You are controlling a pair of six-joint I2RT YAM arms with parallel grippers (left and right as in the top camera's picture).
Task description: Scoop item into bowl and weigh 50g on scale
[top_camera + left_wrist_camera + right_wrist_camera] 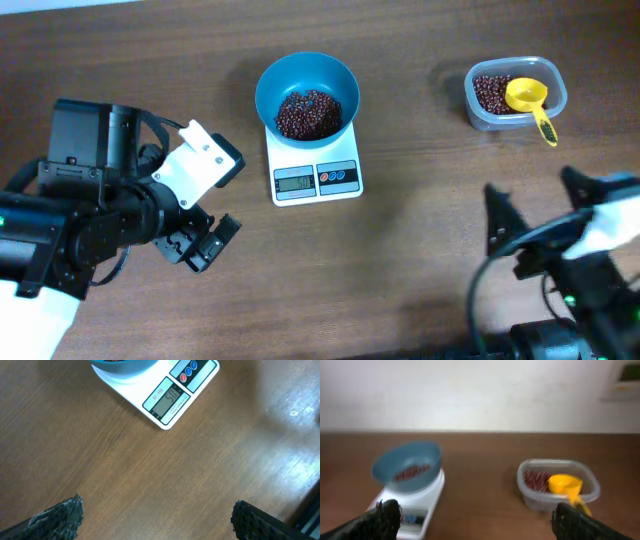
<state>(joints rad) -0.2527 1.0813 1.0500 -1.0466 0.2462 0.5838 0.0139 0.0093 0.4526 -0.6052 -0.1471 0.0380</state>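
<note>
Going big to small: brown table (420, 200), then the left arm parked and the right arm moving, both off the scale (316, 178). The left gripper (157, 510) sits left of it and the right gripper (475, 515) well off to its right, both with jaws wide apart and holding nothing. The blue bowl (300, 72) sits on top of the scale with a heap of beans (308, 114) in it. The clear tub (556, 85) is well right of the scale, with the yellow scoop (527, 96) lying inside.

Looks like the check-the-weight stage to me. The readout is fuzzy but maybe on target, so the next move is just reading it, then topping up if short.

Count: one scale, one bowl, one tub, one scoop, two grippers, and uncountable beans in two piles.
</note>
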